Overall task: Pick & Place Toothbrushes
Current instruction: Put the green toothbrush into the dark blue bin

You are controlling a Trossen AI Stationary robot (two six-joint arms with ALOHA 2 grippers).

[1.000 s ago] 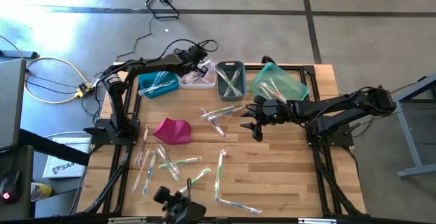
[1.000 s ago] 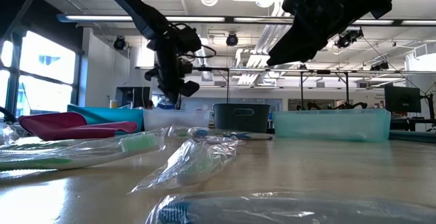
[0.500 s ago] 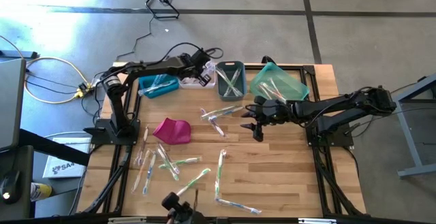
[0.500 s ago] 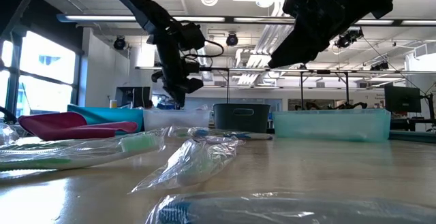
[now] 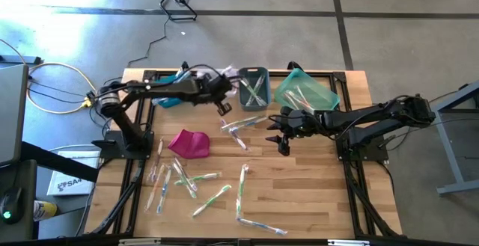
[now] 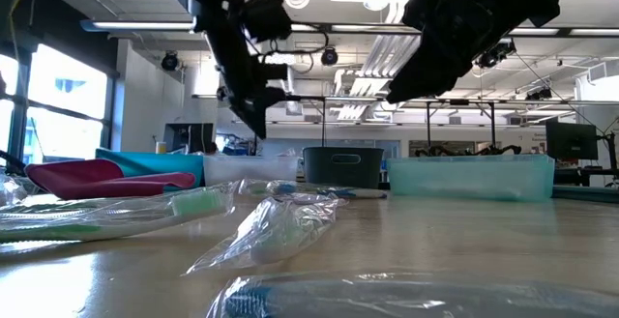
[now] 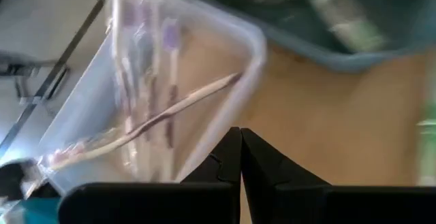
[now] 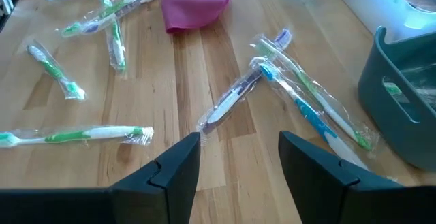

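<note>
We see the right pincer [image 5: 282, 135] open, empty, nearest the toothbrushes [image 5: 241, 125] lying slantwise just ahead on the counter [image 5: 314, 194]; left pincer [image 5: 223, 105] closed, empty.

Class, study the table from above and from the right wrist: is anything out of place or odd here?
The magenta pouch lies on the table among loose wrapped toothbrushes; it is the one thing that is neither toothbrush nor bin. Nothing looks spilled or damaged.
</note>
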